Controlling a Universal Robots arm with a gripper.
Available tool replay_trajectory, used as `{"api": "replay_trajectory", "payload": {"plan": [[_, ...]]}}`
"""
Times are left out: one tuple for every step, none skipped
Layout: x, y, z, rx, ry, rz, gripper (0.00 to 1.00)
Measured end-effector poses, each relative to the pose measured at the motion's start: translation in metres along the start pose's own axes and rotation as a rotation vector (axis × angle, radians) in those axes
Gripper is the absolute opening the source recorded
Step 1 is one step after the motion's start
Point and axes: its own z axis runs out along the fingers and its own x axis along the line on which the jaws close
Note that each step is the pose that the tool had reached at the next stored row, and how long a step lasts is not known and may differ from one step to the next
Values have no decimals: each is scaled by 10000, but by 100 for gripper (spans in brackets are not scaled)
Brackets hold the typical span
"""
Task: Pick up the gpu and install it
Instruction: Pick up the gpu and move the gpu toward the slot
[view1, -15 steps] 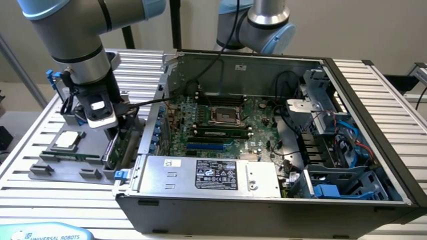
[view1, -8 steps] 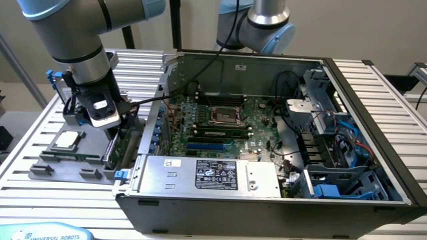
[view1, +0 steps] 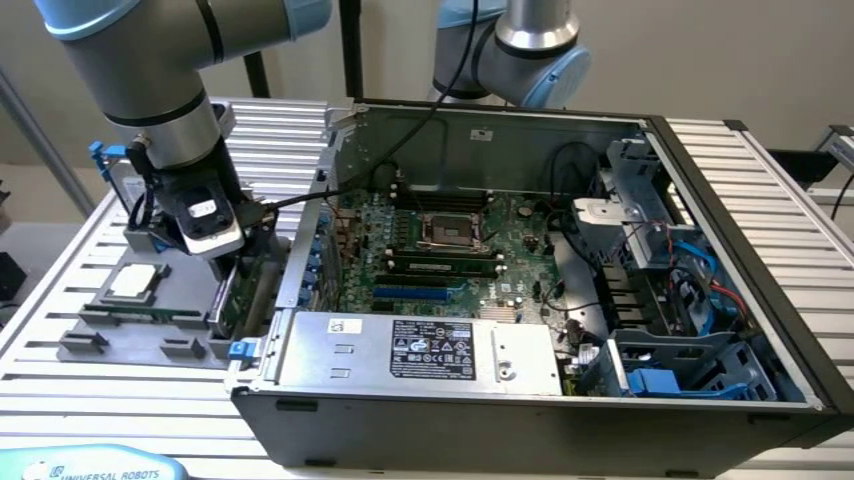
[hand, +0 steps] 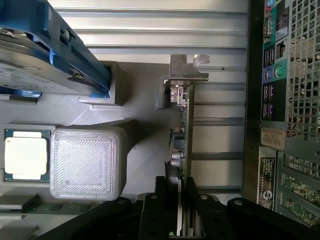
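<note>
**Q:** What lies at the exterior view's left?
**A:** A grey parts holder on the slatted surface. It carries a hard drive with blue rails and a processor.

**Q:** And the hand?
**A:** The hand is low over the holder's case-side edge. Its fingers are drawn in narrow, one pressed to each face of the gpu.

**Q:** How does the gpu stand?
**A:** On edge in the holder's slot, with its silver bracket at the end away from the hand, just beside the computer case.

**Q:** Farther right?
**A:** The case, side panel off — motherboard exposed, power supply along the near wall.
</note>
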Motion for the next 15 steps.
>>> {"api": "replay_trajectory", "payload": {"plan": [[0, 0, 0, 0, 0, -3, 27], [0, 0, 0, 0, 0, -3, 27], [0, 0, 0, -1, 0, -3, 27], [0, 0, 1, 0, -1, -3, 27], [0, 0, 0, 0, 0, -4, 27], [0, 0, 0, -1, -1, -3, 27], [0, 0, 0, -1, -1, -3, 27], [0, 0, -1, -1, -2, -3, 27], [0, 0, -13, 0, -1, -3, 27], [-1, 0, -36, -1, 0, -3, 27], [-2, 1, -67, -1, 1, -3, 27], [-4, 2, -107, -1, 2, -3, 27], [-5, 3, -151, -2, 2, -4, 27], [-6, 5, -197, 0, 6, -3, 27], [-8, 6, -241, -1, 5, -2, 27]]}}
